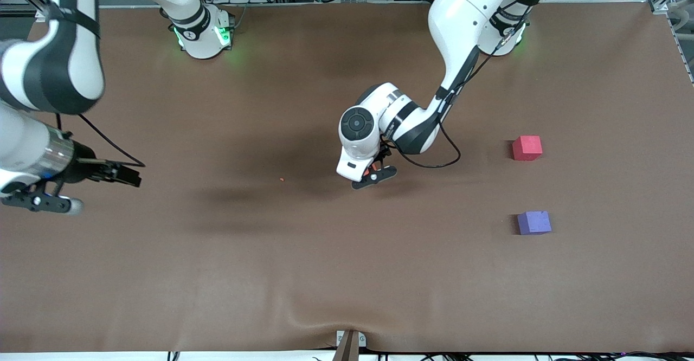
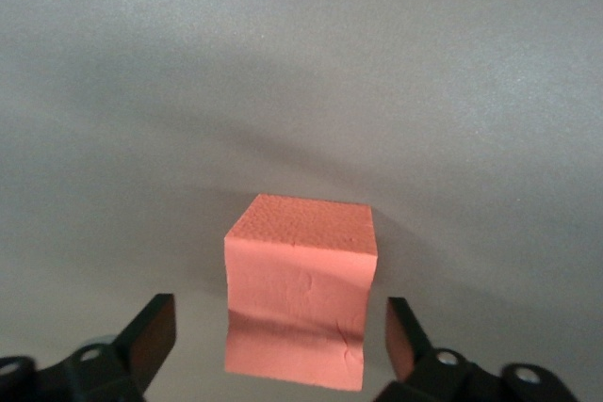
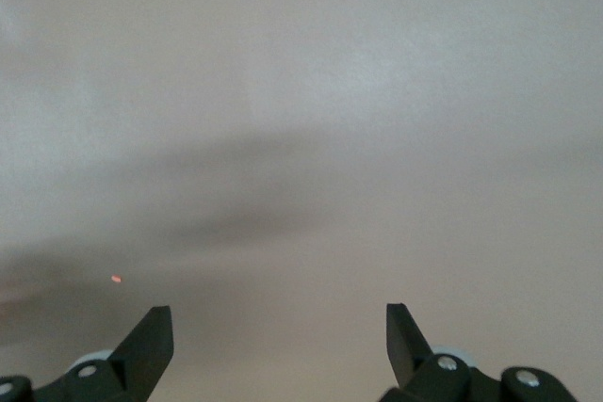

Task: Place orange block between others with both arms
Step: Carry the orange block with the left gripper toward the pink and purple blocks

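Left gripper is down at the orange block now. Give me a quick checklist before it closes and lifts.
1. Orange block between the left gripper's fingers: ok.
2. Left gripper open, gaps on both sides of the block: ok.
3. Block flat on the table: ok.
4. Gap between red block and purple block free: ok.
5. Right gripper open, moving over the right arm's end of the table: ok.
6. How low the fingers reach on the block: cannot tell.

Plain brown table point(image 1: 271, 274), no pattern. On it, a pinkish-red block point(image 1: 527, 148) and a purple block point(image 1: 534, 223). An orange block point(image 2: 300, 289), matte with a finely pebbled top. White arms with black bands; bases glow green. A tiny orange speck point(image 1: 282, 179).
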Robot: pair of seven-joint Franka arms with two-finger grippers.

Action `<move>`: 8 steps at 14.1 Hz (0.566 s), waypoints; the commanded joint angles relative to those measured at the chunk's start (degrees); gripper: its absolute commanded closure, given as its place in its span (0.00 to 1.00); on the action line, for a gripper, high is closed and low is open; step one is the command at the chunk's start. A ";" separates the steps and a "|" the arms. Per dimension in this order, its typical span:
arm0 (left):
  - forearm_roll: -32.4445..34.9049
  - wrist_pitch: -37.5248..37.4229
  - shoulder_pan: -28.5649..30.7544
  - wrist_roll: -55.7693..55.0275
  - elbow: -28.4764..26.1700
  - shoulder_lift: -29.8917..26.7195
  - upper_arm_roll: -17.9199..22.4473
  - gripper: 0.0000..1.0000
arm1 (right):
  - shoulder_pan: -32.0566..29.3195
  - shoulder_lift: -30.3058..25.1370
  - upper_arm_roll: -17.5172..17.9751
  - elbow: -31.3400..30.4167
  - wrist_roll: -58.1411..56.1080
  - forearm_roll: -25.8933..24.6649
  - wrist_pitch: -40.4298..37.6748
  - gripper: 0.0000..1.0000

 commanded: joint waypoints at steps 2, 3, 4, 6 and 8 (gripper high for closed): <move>0.33 2.85 0.21 -0.41 -0.29 1.55 0.09 0.23 | -13.59 -9.99 16.91 -1.09 0.73 -11.56 -5.25 0.00; 0.33 2.86 0.21 -0.32 -0.29 1.55 0.00 0.37 | -16.39 -11.67 19.90 -1.09 0.64 -14.12 -6.83 0.00; 0.25 2.86 0.21 -0.32 -0.29 1.64 0.00 0.52 | -19.64 -13.42 23.41 -1.09 0.12 -14.76 -7.72 0.00; 0.25 2.86 0.21 -0.24 -0.29 1.55 0.00 0.88 | -23.18 -14.76 27.48 -1.00 0.29 -14.76 -9.82 0.00; 0.25 2.33 1.95 1.25 -0.11 0.59 0.00 1.00 | -23.54 -15.37 28.19 0.57 0.03 -14.15 -12.63 0.00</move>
